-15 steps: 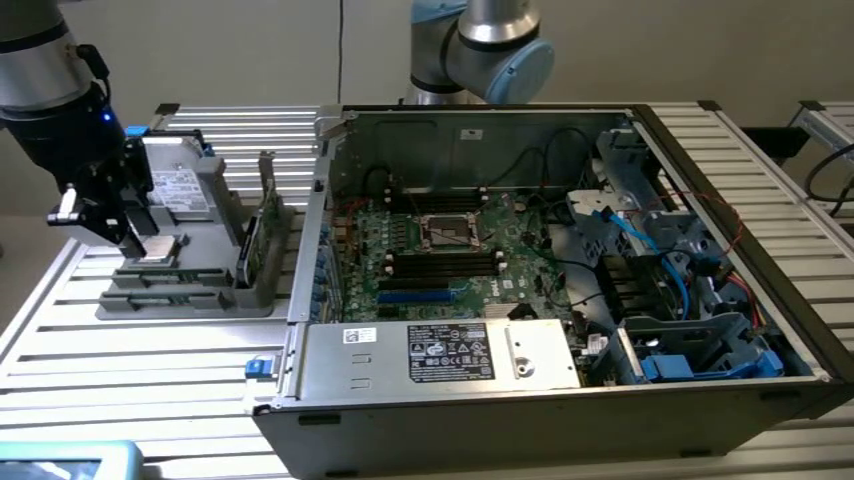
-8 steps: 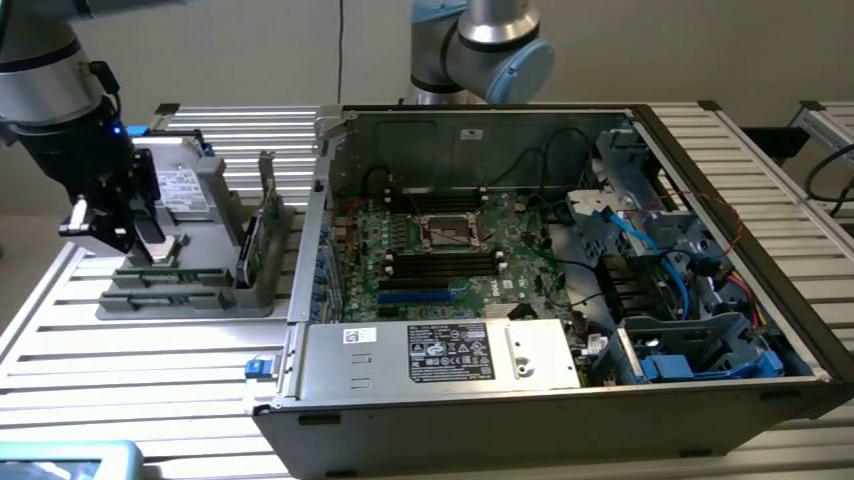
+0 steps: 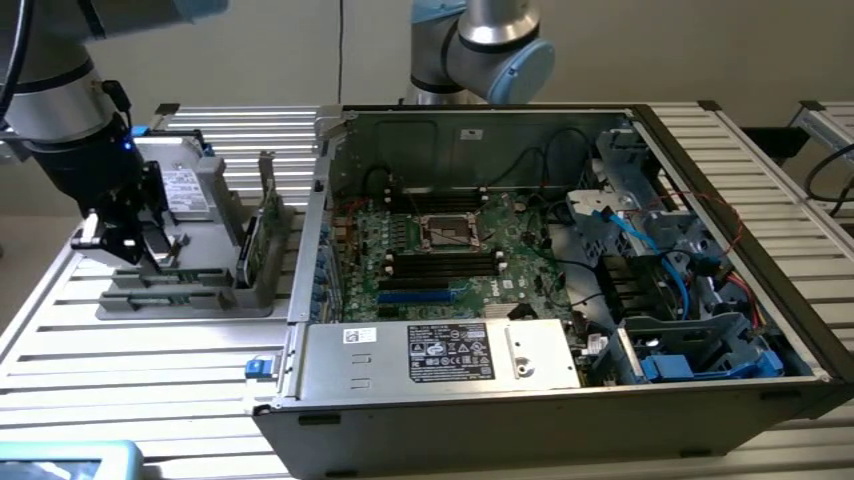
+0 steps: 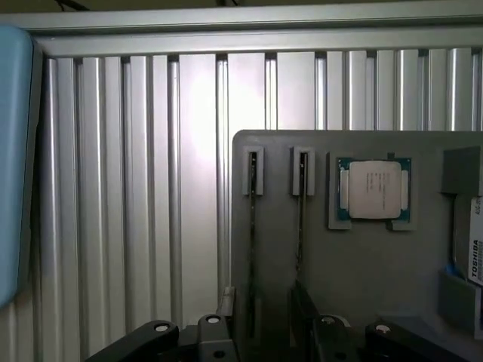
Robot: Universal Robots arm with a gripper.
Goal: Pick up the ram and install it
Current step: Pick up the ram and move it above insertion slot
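1. Slatted metal table point(image 3: 134, 370): everything you see stands on it.
2. Open computer case point(image 3: 561, 400): on the table toward the exterior view's right, with its motherboard point(image 3: 427, 250) exposed.
3. Arm point(image 3: 60, 110): at the exterior view's left, reaching down over your parts tray.
4. Grey tray point(image 3: 200, 300): just beside the case.
5. Gripper point(image 4: 264, 332): low over the tray, with its jaws spread apart and gripping nothing.
6. Hard drive point(image 4: 472, 249): in the tray, white label up.
7. Ram point(image 4: 252, 226): your task item, standing on edge in the slot nearest the tray's edge, near the gripper. A second stick point(image 4: 302, 219) stands in the next slot.
8. Processor point(image 4: 373, 188): a square silver chip in its recess beside the second stick.
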